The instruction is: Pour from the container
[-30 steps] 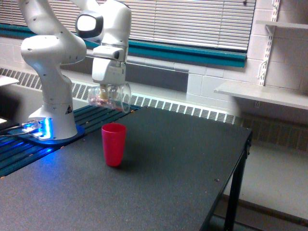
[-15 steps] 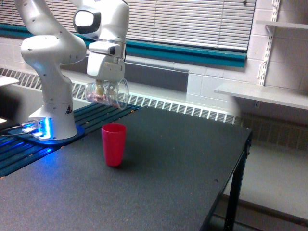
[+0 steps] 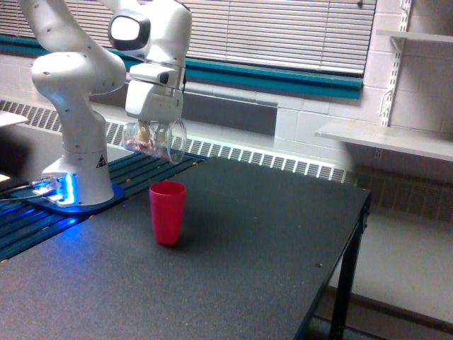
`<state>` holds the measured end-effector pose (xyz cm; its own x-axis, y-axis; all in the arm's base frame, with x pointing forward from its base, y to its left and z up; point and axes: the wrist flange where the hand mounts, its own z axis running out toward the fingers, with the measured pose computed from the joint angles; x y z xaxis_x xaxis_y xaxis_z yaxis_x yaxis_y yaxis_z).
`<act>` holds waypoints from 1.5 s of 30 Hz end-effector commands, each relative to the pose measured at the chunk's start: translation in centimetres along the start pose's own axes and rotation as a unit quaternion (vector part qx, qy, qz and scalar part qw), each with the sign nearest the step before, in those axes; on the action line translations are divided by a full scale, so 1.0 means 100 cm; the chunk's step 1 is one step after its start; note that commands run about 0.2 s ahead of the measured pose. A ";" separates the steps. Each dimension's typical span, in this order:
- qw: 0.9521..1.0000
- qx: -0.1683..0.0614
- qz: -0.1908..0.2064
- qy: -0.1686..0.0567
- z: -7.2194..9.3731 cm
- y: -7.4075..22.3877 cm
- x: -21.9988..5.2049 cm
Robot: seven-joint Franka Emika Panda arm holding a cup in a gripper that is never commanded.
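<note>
— What does the white arm's gripper (image 3: 153,131) hold?

— It is clamped on a clear, see-through plastic cup (image 3: 154,142) with reddish-brown bits inside, tipped nearly on its side, mouth toward three o'clock.

— Where is that cup?

— In the air at about eleven o'clock from the opaque red plastic cup (image 3: 168,212), which stands upright on the dark worktop (image 3: 248,262).

Blinds (image 3: 283,32) are covering the window; a shelf (image 3: 386,138) is jutting from the white block wall (image 3: 311,117) beyond the table (image 3: 233,276).
</note>
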<state>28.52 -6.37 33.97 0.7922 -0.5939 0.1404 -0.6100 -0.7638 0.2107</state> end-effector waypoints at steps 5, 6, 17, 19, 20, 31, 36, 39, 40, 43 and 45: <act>0.999 -0.012 0.024 -0.018 0.017 -0.008 -0.015; 0.999 -0.024 0.013 -0.039 0.024 -0.001 -0.016; 0.995 -0.049 -0.026 -0.083 0.035 0.012 -0.008; 0.995 -0.048 -0.023 -0.082 0.040 0.012 -0.011; 0.995 -0.050 -0.032 -0.085 0.034 0.014 -0.003; 0.986 -0.070 -0.082 -0.125 0.019 0.012 0.043; 0.990 -0.071 -0.067 -0.098 0.000 0.008 0.067; 0.992 -0.071 -0.060 -0.086 -0.002 0.006 0.066; 0.992 -0.072 -0.060 -0.087 0.000 0.006 0.063; 0.992 -0.075 -0.057 -0.087 0.009 0.005 0.050; 0.991 -0.077 -0.059 -0.087 0.015 0.005 0.041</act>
<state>32.79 -10.46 34.55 0.8292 -0.5559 -0.0580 -0.5043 -0.7889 0.3512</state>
